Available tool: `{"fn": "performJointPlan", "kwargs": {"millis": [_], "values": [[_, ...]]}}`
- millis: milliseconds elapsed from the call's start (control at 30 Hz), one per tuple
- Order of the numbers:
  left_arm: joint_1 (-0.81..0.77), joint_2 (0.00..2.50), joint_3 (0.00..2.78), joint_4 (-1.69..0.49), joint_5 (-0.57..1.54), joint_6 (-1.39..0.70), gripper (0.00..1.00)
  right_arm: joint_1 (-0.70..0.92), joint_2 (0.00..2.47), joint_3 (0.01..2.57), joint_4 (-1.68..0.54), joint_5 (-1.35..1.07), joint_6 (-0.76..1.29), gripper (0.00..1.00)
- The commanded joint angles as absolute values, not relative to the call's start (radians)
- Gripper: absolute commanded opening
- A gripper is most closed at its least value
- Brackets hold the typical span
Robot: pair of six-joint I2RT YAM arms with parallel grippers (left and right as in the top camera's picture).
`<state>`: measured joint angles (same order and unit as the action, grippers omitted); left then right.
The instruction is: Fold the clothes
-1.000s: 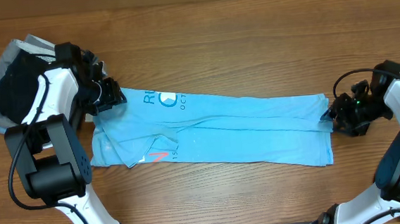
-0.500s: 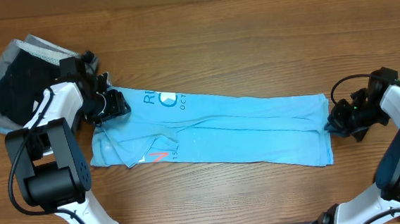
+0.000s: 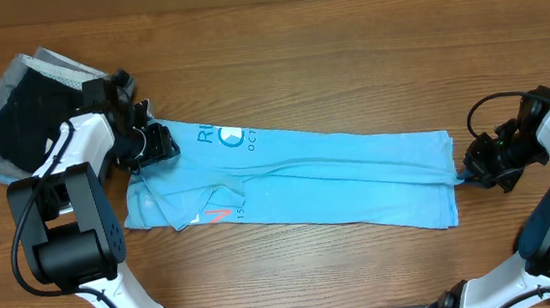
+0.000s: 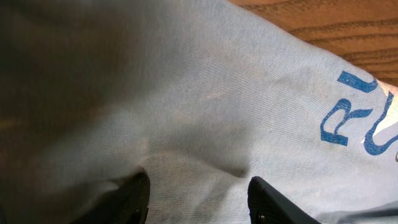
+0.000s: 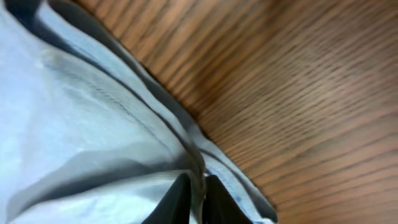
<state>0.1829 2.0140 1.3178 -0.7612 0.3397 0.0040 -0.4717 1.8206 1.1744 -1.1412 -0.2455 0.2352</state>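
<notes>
Light-blue shirt (image 3: 335, 174) lies across the centre of the desk (image 3: 345, 42) as a long flat band, with its lettering toward the left of the frame. The lengthwise folds appear complete. The crosswise folds that would shorten the band are not yet made.

Left end effector (image 3: 153, 143) sits on the band's upper-left end. In the left wrist view its fingers (image 4: 134, 196) stand apart over flat cloth, so it is released. Whether any fabric is caught cannot be confirmed from this close view.

Right end effector (image 3: 468, 170) is at the band's right edge. Its fingers (image 5: 177, 199) are clenched on the hem.

A pile (image 3: 15, 114) of black and grey garments rests at the upper left of the frame. Its state of folding is not clear.
</notes>
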Motion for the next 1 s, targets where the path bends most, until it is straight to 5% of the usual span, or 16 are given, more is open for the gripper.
{"fn": "performJointPlan", "kwargs": {"millis": [0,67,200,333,567,733,833,967], "values": [[0.170,2.068,1.265,-0.766,0.281,0.022,0.55,-0.480,1.799,1.195,-1.163,-0.181,0.237,0.10],[0.171,2.068,1.265,-0.768,0.278,0.022,0.55,-0.480,1.799,1.195,-1.178,-0.154,0.237,0.09],[0.171,2.068,1.265,-0.770,0.278,0.023,0.55,-0.480,1.799,1.195,-1.190,-0.132,0.239,0.28],[0.171,2.068,1.265,-0.774,0.278,0.023,0.56,-0.480,1.799,1.195,-1.189,-0.105,0.267,0.32],[0.171,2.068,1.266,-0.791,0.377,0.023,0.57,-0.480,1.798,1.195,-1.153,-0.576,0.033,0.41],[0.171,2.068,1.266,-0.788,0.389,0.023,0.59,-0.453,1.799,1.188,-1.097,-0.505,0.107,0.57],[0.171,2.068,1.266,-0.784,0.386,0.023,0.60,-0.429,1.799,1.168,-1.053,-0.437,0.161,0.59],[0.171,2.068,1.265,-0.781,0.385,0.023,0.61,-0.363,1.799,1.091,-0.955,-0.484,0.167,0.49]]}}
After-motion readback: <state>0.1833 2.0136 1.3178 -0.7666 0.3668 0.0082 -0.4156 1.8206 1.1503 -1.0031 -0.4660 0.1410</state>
